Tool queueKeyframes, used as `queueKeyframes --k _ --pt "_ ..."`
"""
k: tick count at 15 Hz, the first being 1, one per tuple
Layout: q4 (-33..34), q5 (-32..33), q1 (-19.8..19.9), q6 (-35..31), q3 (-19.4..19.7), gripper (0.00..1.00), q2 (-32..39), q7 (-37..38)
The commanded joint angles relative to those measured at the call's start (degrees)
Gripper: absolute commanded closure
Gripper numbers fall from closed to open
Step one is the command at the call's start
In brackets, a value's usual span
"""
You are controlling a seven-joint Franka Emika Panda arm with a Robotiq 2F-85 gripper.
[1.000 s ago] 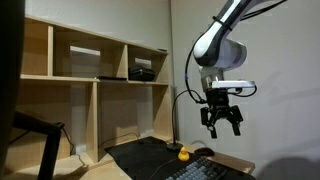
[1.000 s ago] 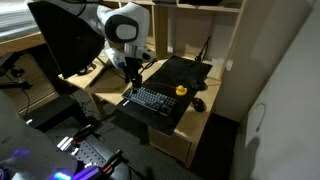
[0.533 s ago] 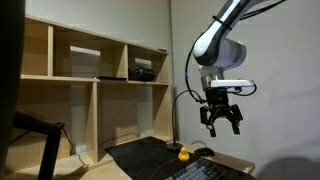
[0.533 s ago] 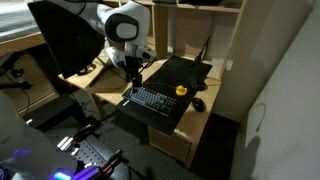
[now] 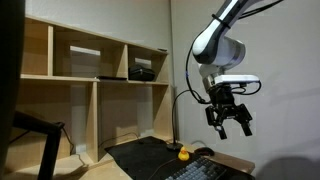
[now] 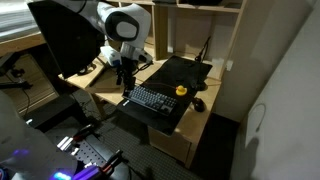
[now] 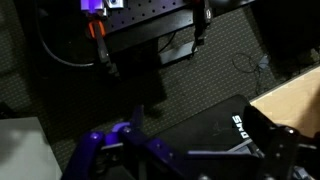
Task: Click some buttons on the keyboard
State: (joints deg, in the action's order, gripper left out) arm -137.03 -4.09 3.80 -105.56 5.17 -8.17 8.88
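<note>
The keyboard (image 6: pixel 152 101) is flat, dark and wide, and lies at the front of the wooden desk, with rows of small buttons (image 6: pixel 148 98). It also shows at the bottom edge of an exterior view (image 5: pixel 203 170). My gripper (image 5: pixel 230 122) hangs in the air above the desk with its fingers spread, open and empty. In an exterior view (image 6: pixel 125 78) it hovers over the keyboard's left end, apart from the keys. The wrist view shows dark floor and a desk corner; the keyboard is mostly out of view there.
A black mat (image 6: pixel 185 70) lies behind the keyboard, with a small yellow object (image 6: pixel 181 90) and a dark mouse (image 6: pixel 198 104) beside it. Wooden shelves (image 5: pixel 95 70) stand behind the desk. A black stand (image 5: pixel 178 120) rises near the mat.
The gripper has swung and tilted a little sideways, shifting towards the keyboard's left end. Its fingers stay spread. The keyboard has not moved.
</note>
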Motion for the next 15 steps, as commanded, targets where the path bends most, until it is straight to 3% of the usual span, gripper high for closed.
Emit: queueKeyframes --k 1,5,8,11,12,13,15 --pt "0.2 -0.04 0.43 0.41 -0.4 0.0 0.04 -0.15" --pt "0.7 0.06 0.35 0.7 -0.56 0.0 0.36 0.51" --pt "6.87 -2.24 0.33 -1.28 -0.48 0.0 12.33 3.93" --pt "7.96 -4.94 -0.37 -6.62 -0.89 0.0 18.14 5.72" --pt "7.7 -6.75 -0.31 -7.81 -0.88 0.0 18.56 5.81" --pt "5.62 -4.59 -0.26 -6.42 -0.57 0.0 15.25 4.84" --pt "6.81 -5.87 -0.47 -7.64 -0.63 0.0 18.58 5.11"
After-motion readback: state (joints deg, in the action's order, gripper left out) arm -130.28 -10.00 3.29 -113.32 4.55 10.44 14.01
